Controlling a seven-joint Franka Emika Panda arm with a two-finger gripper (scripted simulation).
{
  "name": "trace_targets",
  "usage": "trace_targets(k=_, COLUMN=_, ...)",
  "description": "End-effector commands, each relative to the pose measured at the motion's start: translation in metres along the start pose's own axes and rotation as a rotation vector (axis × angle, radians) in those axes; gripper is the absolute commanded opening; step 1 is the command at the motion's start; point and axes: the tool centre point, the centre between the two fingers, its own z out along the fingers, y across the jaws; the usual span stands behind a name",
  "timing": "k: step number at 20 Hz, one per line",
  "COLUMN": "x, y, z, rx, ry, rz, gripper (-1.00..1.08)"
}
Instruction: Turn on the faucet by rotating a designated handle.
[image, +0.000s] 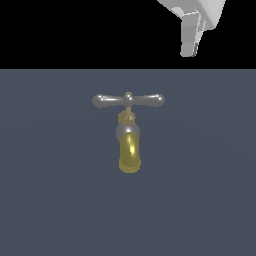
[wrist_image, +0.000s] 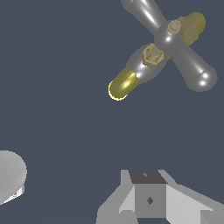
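Here, handle (image: 128, 100) well apart from the pincer (image: 191, 37).

We are seeing flat, even simulator lighting, dim overall. Floor (image: 50, 200) is showing uniform slate-blue, no cast shadows. Black band is filling far background in exterior view. Bright specular glints are sitting on handle (image: 128, 100) ends and brass spout (image: 130, 150). Edges are looking pixelated, coarse; no blur, no lens distortion.
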Motion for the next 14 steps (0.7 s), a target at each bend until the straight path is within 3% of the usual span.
trace_targets(k=1, x=0.002, y=0.009, z=0.011, rx=0.0, ry=0.0, rz=-0.058, gripper=-1.0)
trace_targets(k=14, x=0.023, y=0.051, z=0.063, rx=0.004, ry=0.0, rz=-0.335, gripper=-1.0)
